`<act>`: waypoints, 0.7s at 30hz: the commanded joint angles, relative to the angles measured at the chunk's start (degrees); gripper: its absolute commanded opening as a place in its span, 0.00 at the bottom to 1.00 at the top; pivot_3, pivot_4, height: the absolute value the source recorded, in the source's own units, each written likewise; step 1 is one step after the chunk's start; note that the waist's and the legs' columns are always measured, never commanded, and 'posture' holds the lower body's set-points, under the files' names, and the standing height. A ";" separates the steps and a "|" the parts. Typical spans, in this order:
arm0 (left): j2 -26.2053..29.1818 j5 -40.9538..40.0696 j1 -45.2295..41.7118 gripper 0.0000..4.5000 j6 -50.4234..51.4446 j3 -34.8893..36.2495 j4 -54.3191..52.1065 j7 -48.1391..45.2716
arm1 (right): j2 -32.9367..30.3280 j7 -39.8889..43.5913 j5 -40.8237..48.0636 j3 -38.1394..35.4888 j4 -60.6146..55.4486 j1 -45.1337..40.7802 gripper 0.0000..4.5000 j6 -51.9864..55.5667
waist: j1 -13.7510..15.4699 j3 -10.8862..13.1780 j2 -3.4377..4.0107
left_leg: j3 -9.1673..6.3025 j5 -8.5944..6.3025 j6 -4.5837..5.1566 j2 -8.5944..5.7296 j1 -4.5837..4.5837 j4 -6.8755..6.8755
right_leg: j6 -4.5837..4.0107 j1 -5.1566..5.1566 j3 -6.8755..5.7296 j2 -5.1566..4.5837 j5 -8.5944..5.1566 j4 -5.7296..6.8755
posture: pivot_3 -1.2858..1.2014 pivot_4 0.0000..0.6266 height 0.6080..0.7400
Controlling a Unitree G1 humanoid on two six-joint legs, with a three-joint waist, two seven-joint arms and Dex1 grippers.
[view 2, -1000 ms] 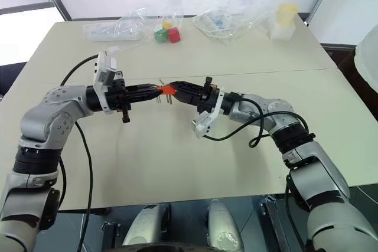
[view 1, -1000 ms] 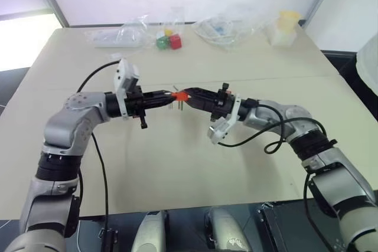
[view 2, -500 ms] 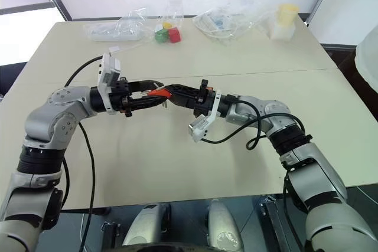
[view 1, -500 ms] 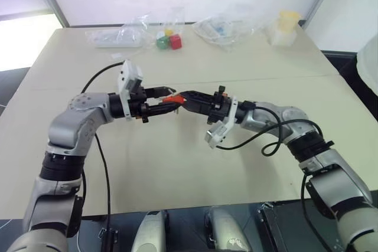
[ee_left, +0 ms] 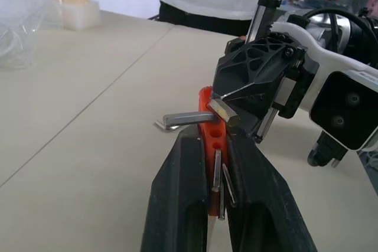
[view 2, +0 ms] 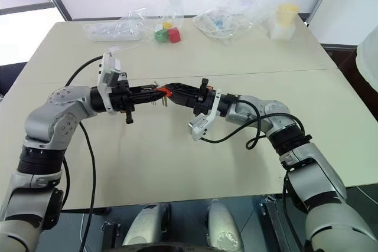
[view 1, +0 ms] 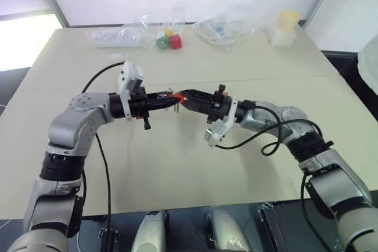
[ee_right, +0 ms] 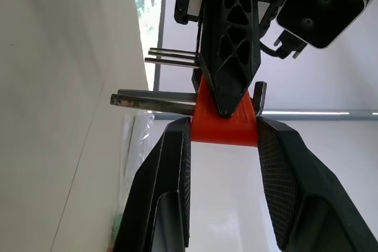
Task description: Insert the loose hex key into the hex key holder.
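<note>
The right gripper [ee_right: 223, 137] clamps the orange hex key holder [ee_right: 223, 123] between its two fingers, above the middle of the beige table [view 1: 177, 163]. The left gripper [ee_left: 214, 146] meets it head-on, its fingers pinched tight on the holder's other end. Several grey keys stick out of the holder; which one is the loose hex key cannot be told. No writing is legible anywhere. Red and green blocks [view 1: 169, 41] sit side by side at the table's far edge.
</note>
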 commanded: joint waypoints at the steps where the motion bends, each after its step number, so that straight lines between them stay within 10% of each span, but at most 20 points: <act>1: 0.19 -0.76 -0.33 0.01 0.19 1.19 -1.57 0.69 | 0.21 -0.09 1.40 -1.04 -0.94 -0.14 0.23 -0.24 | 0.00 0.00 0.00 | 0.00 0.00 0.00 0.00 0.00 0.00 | 0.00 0.00 0.00 0.00 0.00 0.00 | 0.52 0.24 1.00; 10: 0.40 -0.10 -0.26 0.01 -0.44 0.91 -1.61 1.21 | 0.51 3.03 4.38 -0.96 -0.57 0.56 0.23 0.47 | 0.00 0.00 0.00 | 0.00 0.00 0.00 0.00 0.00 0.00 | 0.00 0.00 0.00 0.00 0.00 0.00 | 0.52 0.24 1.00; 17: 0.51 0.07 -0.15 0.00 -0.82 0.69 -1.48 1.28 | 0.42 6.54 6.11 -1.16 -0.28 1.22 0.99 1.81 | 0.01 0.00 0.00 | -0.01 0.00 0.00 0.00 0.00 0.01 | 0.00 0.02 -0.01 0.00 0.00 0.00 | 0.52 0.24 1.00; 21: 0.63 0.21 -0.04 0.00 -0.96 0.67 -1.57 1.29 | -0.25 10.50 8.67 -1.71 0.33 2.30 0.99 3.92 | 0.03 0.00 0.00 | -0.01 0.00 0.00 0.00 0.00 0.02 | 0.00 0.02 -0.01 0.01 0.00 0.00 | 0.52 0.24 1.00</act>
